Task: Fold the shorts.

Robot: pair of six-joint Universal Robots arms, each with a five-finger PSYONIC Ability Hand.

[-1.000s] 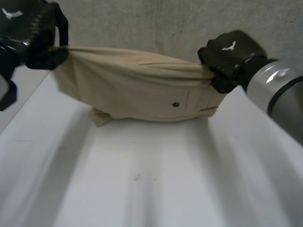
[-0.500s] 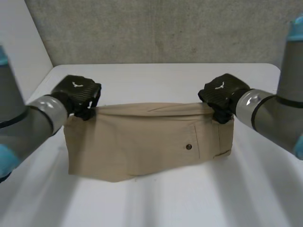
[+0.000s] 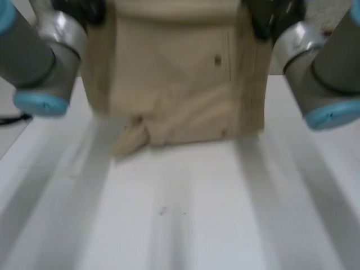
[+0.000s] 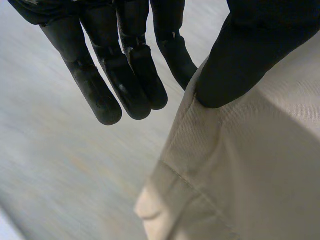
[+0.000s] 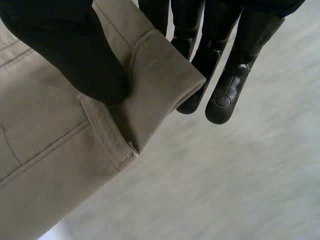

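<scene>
The beige shorts (image 3: 174,73) hang lengthwise between both hands, and their crumpled lower end rests on the white table (image 3: 185,219). My left hand (image 3: 87,10) holds one upper corner. In the left wrist view its thumb (image 4: 240,55) presses the cloth (image 4: 250,175) against straight fingers (image 4: 125,75). My right hand (image 3: 267,17) holds the other upper corner. In the right wrist view its thumb (image 5: 65,45) pins the folded waistband (image 5: 155,75) against the fingers (image 5: 230,75) behind it. A button and pocket seam (image 3: 217,59) face me.
Both grey forearms (image 3: 48,56) (image 3: 315,73) with light-blue caps stand either side of the shorts. The white table runs toward me below the hanging cloth. A grey wall stands behind.
Half a second ago the shorts hung lower between both hands. Both hands have since risen with them, and the shorts now hang with only the lower end on the table.
</scene>
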